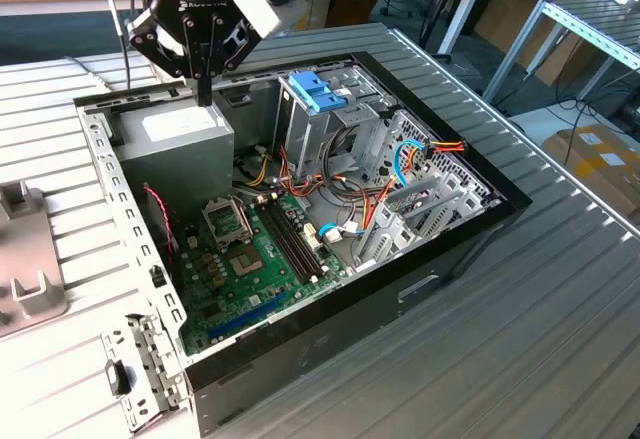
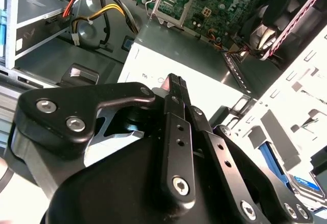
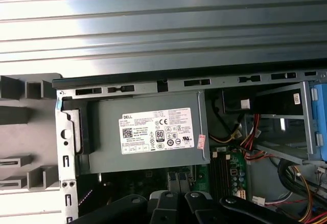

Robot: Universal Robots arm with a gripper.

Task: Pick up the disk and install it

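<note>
Across the ribbed grey metal table [image 1: 560,309] sprawls the open black tower computer case [image 1: 330,324], with its large grey box-shaped power supply [image 1: 180,134] at eleven o'clock in the exterior view. Over that box hangs the black gripper [image 1: 205,94], its fingers pressed together on nothing. The disk [image 2: 302,181], a grey-metal drive in a light-blue rail, seems to lie past the perforated rear wall [image 2: 291,101], though little of it shows. A descent from here would ram the supply, and the wall's rim could catch the arm. Red, yellow and orange cables [image 1: 385,199] crowd the silver drive bays [image 1: 425,209] at three o'clock. The blue tabbed plastic piece [image 1: 315,89] sits at twelve.
</note>
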